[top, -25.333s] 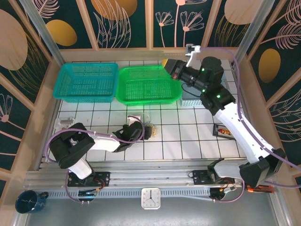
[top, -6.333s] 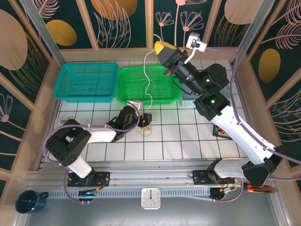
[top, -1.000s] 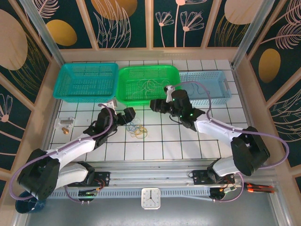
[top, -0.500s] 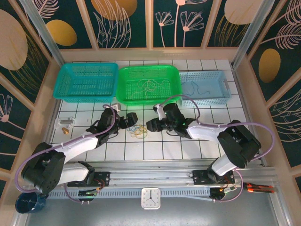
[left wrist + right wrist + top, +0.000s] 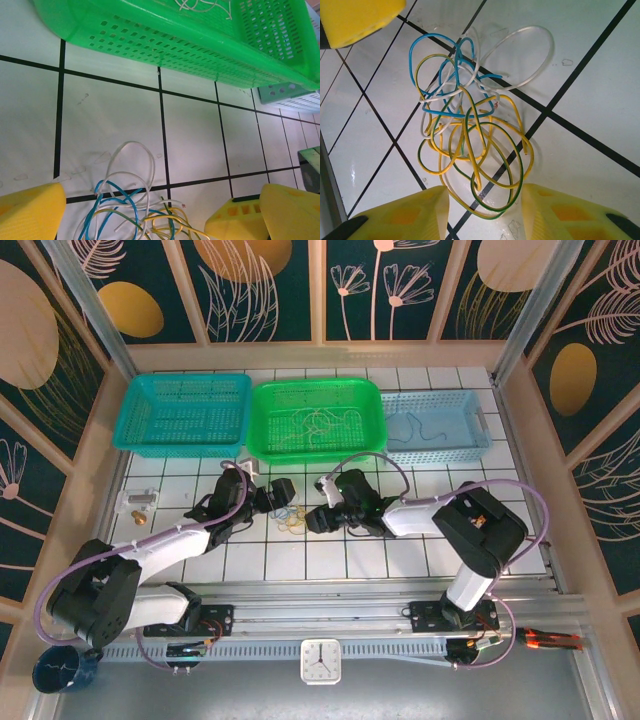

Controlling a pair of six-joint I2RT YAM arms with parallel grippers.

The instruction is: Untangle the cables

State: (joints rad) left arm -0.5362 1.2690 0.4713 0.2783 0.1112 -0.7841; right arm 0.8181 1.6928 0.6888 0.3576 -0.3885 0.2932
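- Top external view: left gripper (image 5: 283,492) and right gripper (image 5: 312,520) sit low over the white tiled table (image 5: 400,560). Their tips face each other, with the cables (image 5: 293,518) in a small knot between them.
- Left wrist view, left gripper (image 5: 162,200): its yellow fingers (image 5: 30,212) are spread wide and grip nothing.
- Same view, cables (image 5: 132,210): they lie flat on the tiles between the two fingers. A white loop reaches furthest ahead of the tips, with blue and yellow-green strands behind it.
- Same view, green basket (image 5: 175,45): it stands well ahead of the fingertips, with cream wires (image 5: 200,5) inside.
- Right wrist view, right gripper (image 5: 485,200): its fingers (image 5: 405,212) are parted and clamp nothing.
- Same view, cables (image 5: 470,135): the yellow and green-yellow loops hang into the gap between the fingers. The blue and white loops lie just ahead of the tips.
- Same view: one yellow finger (image 5: 360,15) of the left gripper sits beyond the knot, clear of it.
- Top external view, beyond both grippers: teal basket (image 5: 182,410), green basket (image 5: 262,445) and pale blue basket (image 5: 470,445) stand in a row.
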